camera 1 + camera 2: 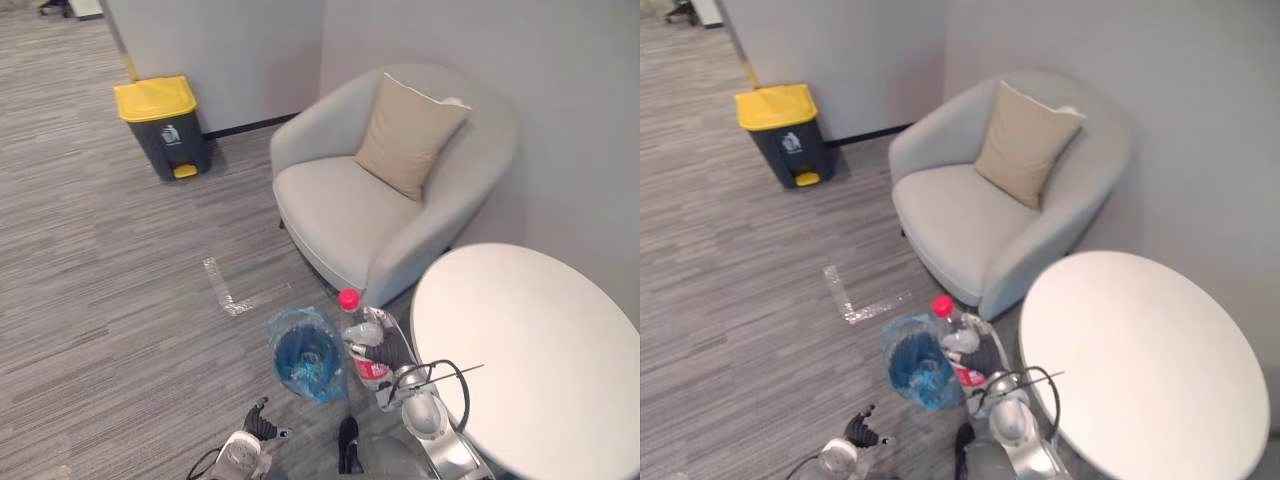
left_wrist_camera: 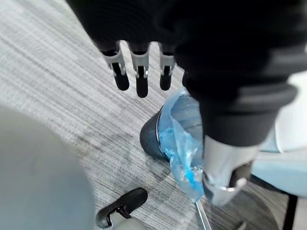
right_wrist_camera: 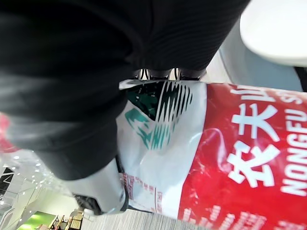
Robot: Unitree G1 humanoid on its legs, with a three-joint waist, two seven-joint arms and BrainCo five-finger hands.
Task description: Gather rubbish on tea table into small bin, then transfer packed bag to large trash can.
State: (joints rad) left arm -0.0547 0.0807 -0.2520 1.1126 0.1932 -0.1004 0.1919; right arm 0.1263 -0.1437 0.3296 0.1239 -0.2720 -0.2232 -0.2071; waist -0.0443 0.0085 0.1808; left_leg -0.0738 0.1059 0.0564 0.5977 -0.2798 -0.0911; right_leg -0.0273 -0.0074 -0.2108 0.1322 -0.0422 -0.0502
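Left eye view: the right hand [image 1: 388, 346] is wrapped round a clear plastic bottle [image 1: 366, 368] with a red cap and a red label, holding it cap up and roughly upright. The bottle is between the round white tea table [image 1: 540, 350] and the small bin [image 1: 283, 375], close by the bin's table-side edge. From this angle I cannot tell whether it hangs over the rim or just beside it. The bin stands on the grey carpet [image 1: 90, 300] and is lined with a blue bag [image 1: 300, 320] whose mouth is open. The left hand [image 1: 260, 425] is low at the near edge, apart from the bin. A grey armchair [image 1: 350, 215] with a beige cushion [image 1: 408, 135] stands behind the table. The large trash can [image 1: 160, 125], dark with a yellow lid, is well apart against the far wall [image 1: 230, 50]. A silver tape mark [image 1: 225, 290] lies on the carpet between the two bins.

Right eye view: the same layout, with the bottle's cap at the bag's upper edge.

Left wrist view: the left hand's fingers [image 2: 139, 72] are straight and hold nothing. The thumb stands apart, and the bagged bin sits on the carpet past them.

Right wrist view: the bottle's red and white label lies right against the palm. The thumb [image 3: 98, 191] curls on one side and the fingertips on the other, so it is a firm grasp. The table's edge shows beyond.
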